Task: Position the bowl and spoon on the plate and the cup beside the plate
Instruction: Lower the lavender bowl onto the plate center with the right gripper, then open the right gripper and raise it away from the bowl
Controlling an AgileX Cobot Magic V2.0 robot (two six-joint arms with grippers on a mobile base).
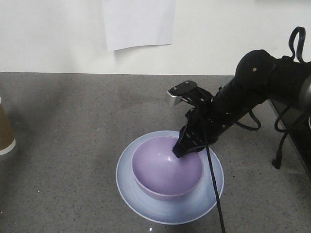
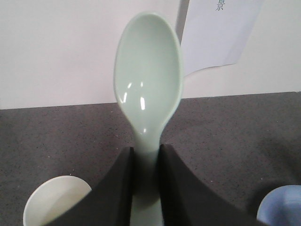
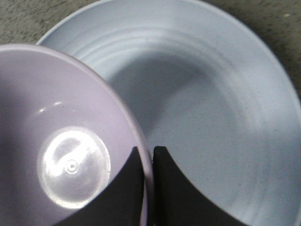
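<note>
The lavender bowl [image 1: 165,171] sits on the pale blue plate [image 1: 146,206] near the front of the counter. My right gripper [image 1: 187,145] is shut on the bowl's far right rim. In the right wrist view one finger is inside the bowl [image 3: 61,141] and one outside over the plate [image 3: 211,108], with the gripper [image 3: 148,153] pinching the rim. My left gripper [image 2: 146,155] is shut on the handle of the mint-green spoon [image 2: 148,70], whose head points up. The brown cup [image 1: 5,131] stands at the far left edge, and its white inside [image 2: 51,202] shows below the left fingers.
A white wall closes off the back of the grey speckled counter [image 1: 73,121], with a sheet of paper [image 1: 138,22] taped on it. A black cable [image 1: 214,189] hangs from the right arm across the plate's right side. A sliver of the plate [image 2: 282,207] shows at the left wrist view's lower right.
</note>
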